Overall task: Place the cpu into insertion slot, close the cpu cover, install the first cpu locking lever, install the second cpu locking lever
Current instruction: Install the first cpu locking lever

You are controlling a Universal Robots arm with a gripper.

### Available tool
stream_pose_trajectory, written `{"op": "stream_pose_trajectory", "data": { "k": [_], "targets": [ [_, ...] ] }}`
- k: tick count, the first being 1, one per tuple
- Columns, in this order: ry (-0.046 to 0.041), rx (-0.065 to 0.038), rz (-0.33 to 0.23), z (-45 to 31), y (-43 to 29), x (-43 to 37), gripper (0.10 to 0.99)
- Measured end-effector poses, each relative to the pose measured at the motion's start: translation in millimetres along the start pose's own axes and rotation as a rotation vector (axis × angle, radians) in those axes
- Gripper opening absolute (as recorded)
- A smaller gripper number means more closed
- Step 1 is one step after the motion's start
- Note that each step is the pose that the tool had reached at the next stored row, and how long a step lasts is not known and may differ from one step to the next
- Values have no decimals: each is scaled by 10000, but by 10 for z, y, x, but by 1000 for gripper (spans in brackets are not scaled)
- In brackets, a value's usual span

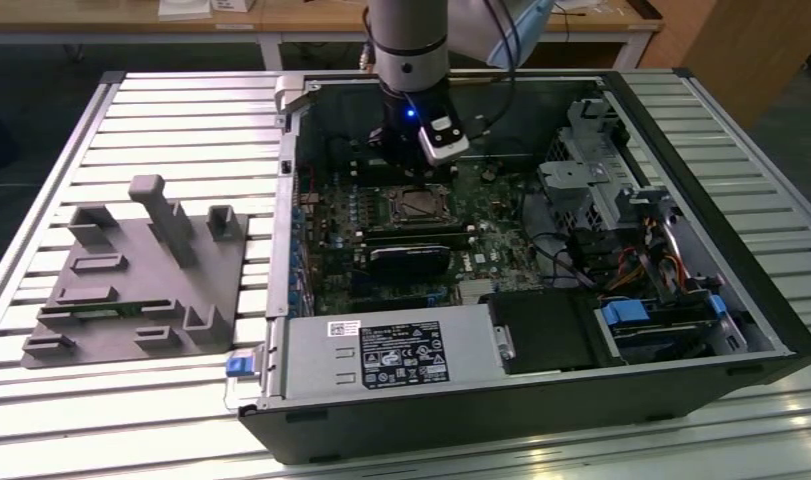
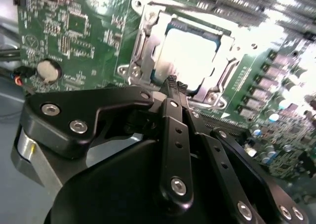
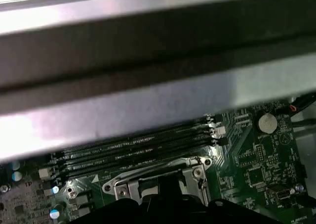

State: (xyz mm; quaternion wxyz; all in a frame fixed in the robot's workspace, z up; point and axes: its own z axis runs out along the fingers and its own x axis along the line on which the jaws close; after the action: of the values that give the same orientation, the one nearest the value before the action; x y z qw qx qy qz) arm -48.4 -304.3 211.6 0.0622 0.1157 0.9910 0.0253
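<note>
In the second wrist view the cpu [image 2: 190, 53], a pale square chip, lies in the insertion slot [image 2: 223, 73] on the green motherboard. The silvery cpu cover [image 2: 148, 41] lies flat around it, and the chip shows through its window. My gripper [image 2: 174, 83] hangs just above the socket's near edge, its black fingertips [image 2: 170, 85] pressed together with nothing between them. In the exterior view the gripper [image 1: 412, 168] is down inside the open computer case, just behind the insertion slot [image 1: 413, 206]. The first wrist view shows the socket's metal frame [image 3: 158, 177]. I cannot make out the locking levers.
The open computer case [image 1: 725, 300] lies on a slatted metal table [image 1: 178, 120]. A grey fixture block [image 1: 138, 280] sits at the exterior view's left. Black card modules [image 1: 412, 250] lie in front of the socket. Long memory slots [image 3: 133, 150] and a case wall [image 3: 148, 105] run close by.
</note>
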Motion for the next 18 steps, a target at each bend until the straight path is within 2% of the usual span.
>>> {"op": "stream_pose_trajectory", "data": {
  "k": [4,9,18],
  "targets": [
    [45,88,-7,2,-59,-14,106],
    [72,199,-19,5,-98,-23,106],
    [83,215,-20,4,-113,-26,106]
  ]
}}
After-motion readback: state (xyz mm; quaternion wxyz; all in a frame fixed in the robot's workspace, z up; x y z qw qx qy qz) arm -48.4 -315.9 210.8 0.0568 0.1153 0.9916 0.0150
